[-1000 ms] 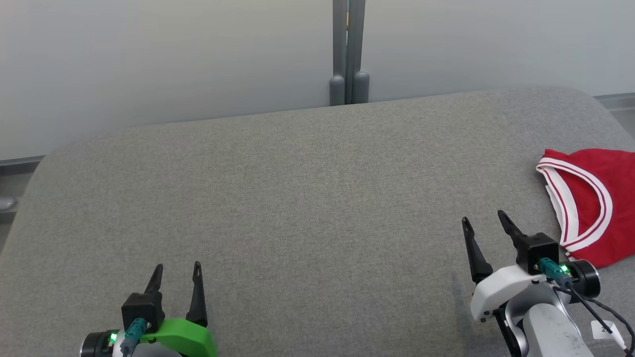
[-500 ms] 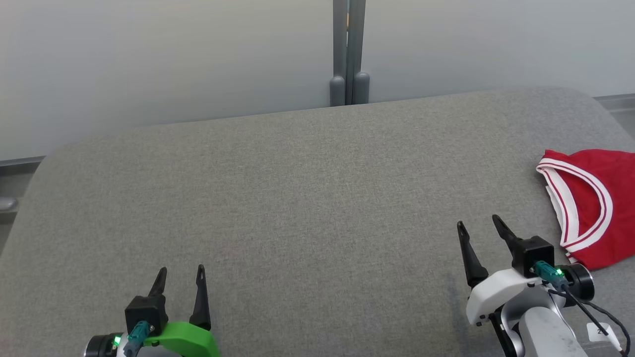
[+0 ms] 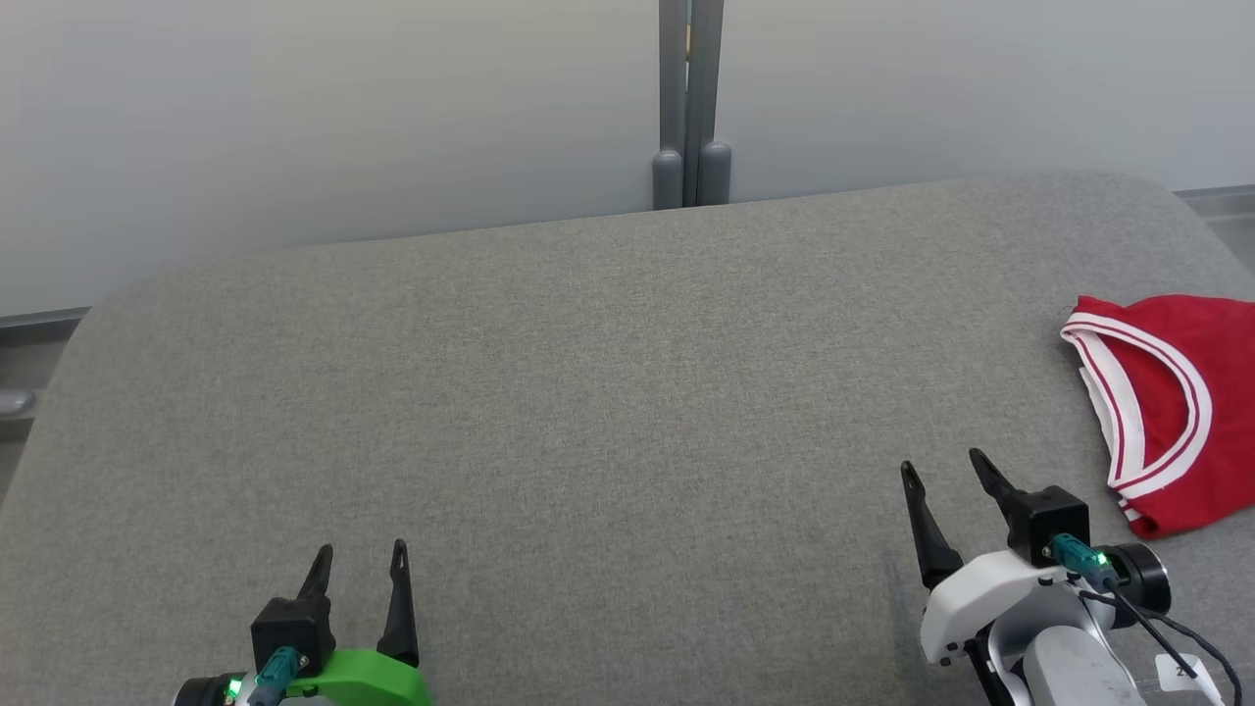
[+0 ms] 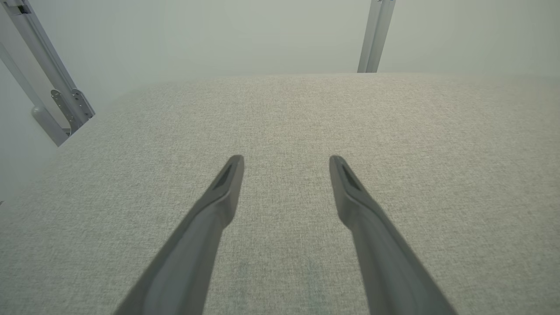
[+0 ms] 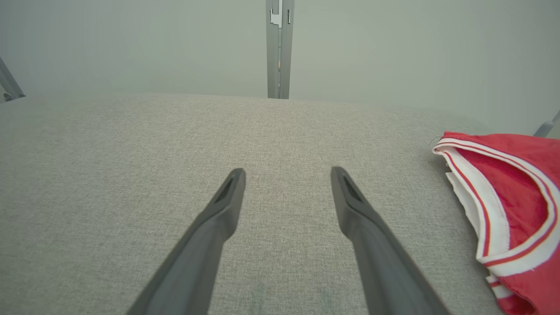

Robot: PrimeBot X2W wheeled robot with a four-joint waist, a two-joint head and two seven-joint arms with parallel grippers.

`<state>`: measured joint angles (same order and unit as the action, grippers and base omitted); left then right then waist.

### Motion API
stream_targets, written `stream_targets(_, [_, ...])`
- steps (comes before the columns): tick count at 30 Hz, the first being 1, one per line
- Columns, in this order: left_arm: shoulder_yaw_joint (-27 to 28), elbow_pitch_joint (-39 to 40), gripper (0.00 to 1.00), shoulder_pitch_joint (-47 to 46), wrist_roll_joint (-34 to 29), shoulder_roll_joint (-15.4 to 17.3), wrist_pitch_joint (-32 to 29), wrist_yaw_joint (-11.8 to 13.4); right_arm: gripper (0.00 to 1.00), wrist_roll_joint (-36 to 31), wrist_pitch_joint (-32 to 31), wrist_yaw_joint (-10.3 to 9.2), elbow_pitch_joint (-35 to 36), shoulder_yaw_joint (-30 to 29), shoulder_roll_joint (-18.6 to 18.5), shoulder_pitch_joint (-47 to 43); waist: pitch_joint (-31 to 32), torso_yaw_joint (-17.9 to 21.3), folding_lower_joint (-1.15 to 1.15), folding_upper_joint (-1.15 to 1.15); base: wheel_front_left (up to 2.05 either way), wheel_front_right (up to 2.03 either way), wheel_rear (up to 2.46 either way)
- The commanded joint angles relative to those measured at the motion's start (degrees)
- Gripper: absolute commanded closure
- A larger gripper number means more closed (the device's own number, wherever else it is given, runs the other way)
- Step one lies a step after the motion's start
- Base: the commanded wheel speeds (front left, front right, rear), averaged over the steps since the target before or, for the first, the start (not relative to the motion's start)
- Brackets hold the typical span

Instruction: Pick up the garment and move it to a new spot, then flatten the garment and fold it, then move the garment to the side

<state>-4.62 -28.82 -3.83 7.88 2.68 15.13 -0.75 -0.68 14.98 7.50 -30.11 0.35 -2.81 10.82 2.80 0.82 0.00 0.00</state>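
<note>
Red garment (image 3: pixel 1167 417) at the right edge of the grey fabric surface (image 3: pixel 588 392), cut by the head view's right border: striped trim (image 3: pixel 1200 412) and some red cloth in frame, the rest out of sight. Cropped likewise at the right and bottom of the right wrist view.

Base of the left gripper (image 3: pixel 362 547), toward the near left corner, cut off at its green mount (image 3: pixel 363 679) by the bottom border. Pale forearm (image 3: pixel 1074 677) behind the right gripper (image 3: pixel 941 461) cropped the same way.

Small white tag (image 3: pixel 1175 673) beside that forearm, mark too small to read.

Near edge of the surface out of frame.

Grey post (image 3: pixel 689 98) behind the far edge, top cropped.

Rounded grey shape (image 3: pixel 12 402) at the left border, half cut, impossible to identify.
</note>
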Motion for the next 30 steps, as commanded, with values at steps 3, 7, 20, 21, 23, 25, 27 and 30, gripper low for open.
stream_targets(3, [0.1, 0.9, 0.0, -0.8, 0.0, 0.2, 0.0, -0.1, 0.0, -0.2, 0.1, -0.01, 0.3, -0.1, -0.3, 1.5, 0.0, 0.0, 0.0, 0.0, 0.0, 0.0, 0.0])
stream_targets(7, [0.1, 0.8, 0.0, -0.8, 0.1, 0.2, 0.0, -0.2, 0.0, 0.0, 0.1, -0.01, 0.2, 0.1, -0.3, 1.5, 0.0, 0.0, 0.0, 0.0, 0.0, 0.0, 0.0])
stream_targets(20, [1.2, -1.4, 1.0, -0.2, 3.5, -0.1, -1.5, -0.7, 1.0, 3.6, -1.7, 0.0, -2.1, -1.1, 0.3, -0.1, -0.1, -0.1, 0.0, 0.0, 0.0, 0.0, 0.0])
stream_targets(21, [1.4, -1.3, 1.0, -0.3, 4.7, -0.1, -1.9, -0.8, 1.0, 4.9, -2.2, 0.0, -1.9, -1.3, 0.2, -0.1, -0.2, -0.1, 0.0, 0.0, 0.0, 0.0, 0.0])
stream_targets(23, [1.7, -0.8, 1.0, -0.4, 7.0, -0.1, -2.5, -1.0, 1.0, 7.5, -2.8, 0.0, -1.4, -1.5, 0.2, -0.2, -0.2, -0.1, 0.0, 0.0, 0.0, 0.0, 0.0])
stream_targets(25, [1.9, -0.2, 1.0, -0.3, 9.4, -0.1, -3.0, -1.2, 1.0, 10.1, -3.3, 0.0, -0.8, -1.6, 0.2, -0.5, -0.2, -0.1, 0.0, 0.0, 0.0, 0.0, 0.0])
stream_targets(27, [2.0, 0.4, 1.0, -0.3, 11.6, -0.1, -3.5, -1.3, 1.0, 12.7, -3.7, 0.0, -0.1, -1.5, 0.2, -0.8, -0.3, -0.1, 0.0, 0.0, 0.0, 0.0, 0.0])
stream_targets(30, [2.3, 1.2, 1.0, -0.3, 14.9, -0.1, -4.1, -1.6, 1.0, 16.3, -4.3, 0.0, 0.9, -1.5, 0.2, -1.2, -0.4, -0.1, 0.0, 0.0, 0.0, 0.0, 0.0])
